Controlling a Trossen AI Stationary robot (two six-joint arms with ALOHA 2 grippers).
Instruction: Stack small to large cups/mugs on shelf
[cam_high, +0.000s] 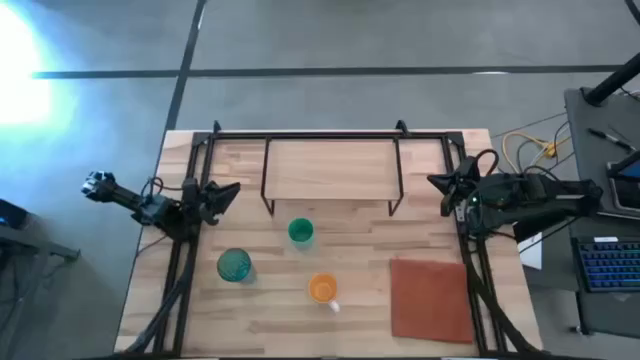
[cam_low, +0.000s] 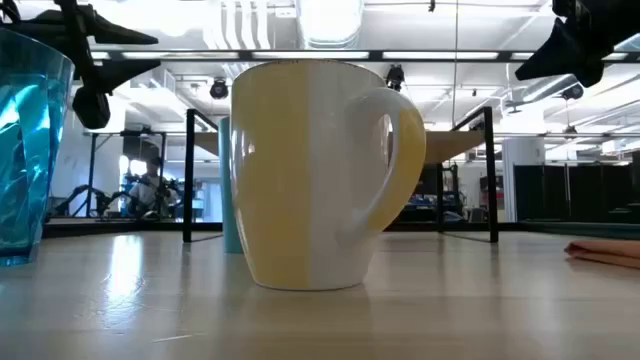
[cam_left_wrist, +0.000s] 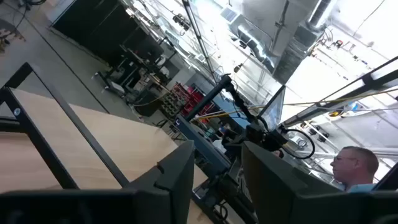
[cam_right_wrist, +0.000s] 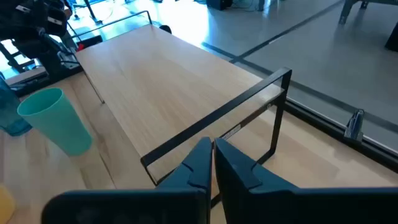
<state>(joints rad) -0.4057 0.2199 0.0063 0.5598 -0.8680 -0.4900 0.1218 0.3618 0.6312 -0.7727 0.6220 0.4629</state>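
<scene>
The small orange mug (cam_high: 322, 288) with a white handle stands upright on the table near the front; it fills the low view (cam_low: 320, 175). The green cup (cam_high: 300, 232) stands in front of the shelf (cam_high: 330, 168) and shows in the right wrist view (cam_right_wrist: 55, 118). The see-through teal tumbler (cam_high: 234, 265) stands to the mug's left and shows in the low view (cam_low: 30, 140). My left gripper (cam_high: 226, 194) is open and empty above the table's left edge, beside the shelf. My right gripper (cam_high: 440, 185) is shut and empty at the shelf's right end (cam_right_wrist: 212, 163).
A flat reddish-brown mat (cam_high: 430, 298) lies at the front right. A black metal frame (cam_high: 305, 134) runs along the table's far edge and sides. A person shows beyond the table in the left wrist view (cam_left_wrist: 356, 168). A keyboard (cam_high: 608, 262) lies off the table's right.
</scene>
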